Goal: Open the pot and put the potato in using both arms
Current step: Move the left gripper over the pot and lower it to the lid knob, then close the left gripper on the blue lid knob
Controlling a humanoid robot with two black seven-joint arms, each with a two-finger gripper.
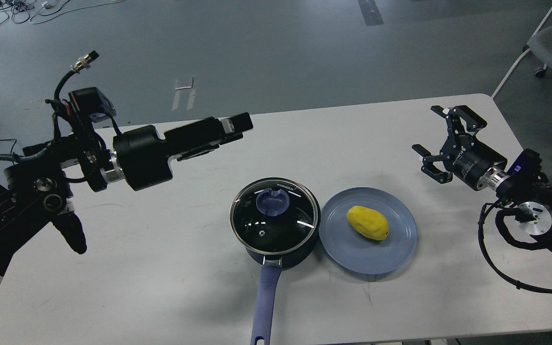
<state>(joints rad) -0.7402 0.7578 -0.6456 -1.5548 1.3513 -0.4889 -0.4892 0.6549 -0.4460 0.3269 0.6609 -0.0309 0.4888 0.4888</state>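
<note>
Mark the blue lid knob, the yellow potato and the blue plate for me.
Round blue knob on the glass lid (pixel 272 201), head view, top centre of knob.
Smooth yellow oval potato (pixel 367 222), head view, middle of its body.
Flat blue round plate (pixel 352 261), head view, bare near rim.

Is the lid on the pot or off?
On. The glass lid sits flat on the pot, its blue knob on top, untouched by either gripper.

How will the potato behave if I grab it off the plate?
The potato is a smooth oval, so it may roll or slip between fingers. It looks small and probably light. The plate is shallow, so a nudge could push it off the rim.
</note>
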